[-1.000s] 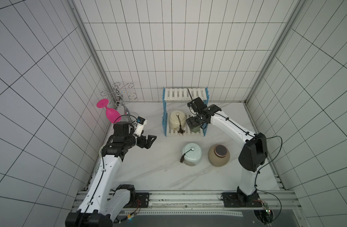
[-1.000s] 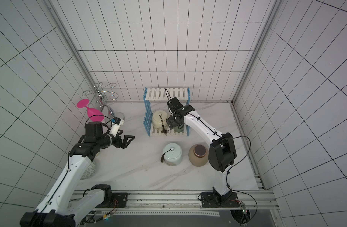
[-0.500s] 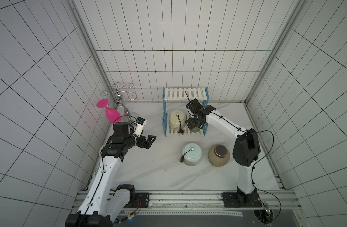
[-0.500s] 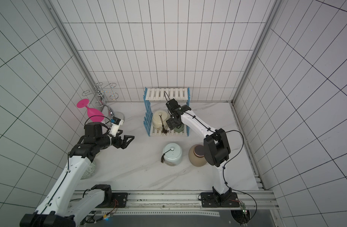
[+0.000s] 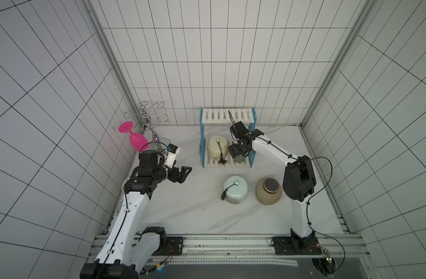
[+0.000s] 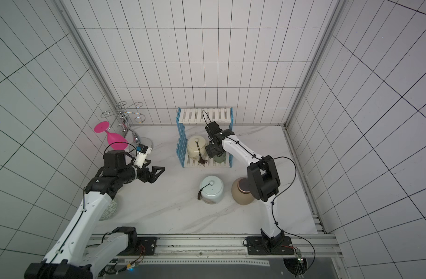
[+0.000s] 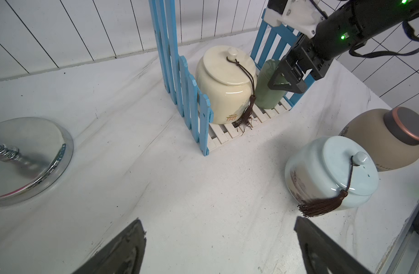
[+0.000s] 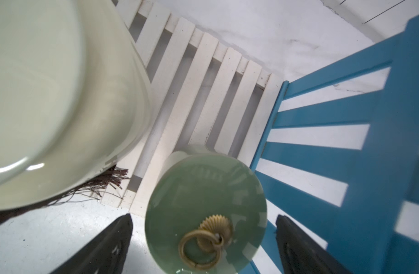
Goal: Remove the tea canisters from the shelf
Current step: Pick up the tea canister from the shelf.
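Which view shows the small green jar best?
The right wrist view: it looks down on the green jar, its gold ring sharp. The left wrist view shows its side, partly behind the right end effector. In both top views it is mostly hidden.

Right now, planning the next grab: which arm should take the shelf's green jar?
Right. The right gripper, open, sits over the green jar; the left gripper hovers away from the shelf.

We see the shelf (image 5: 216,116) mid-frame, left canister (image 5: 217,151), right canister (image 5: 240,159) on its lower board, third canister (image 5: 235,193), fourth canister (image 5: 268,194) below it.
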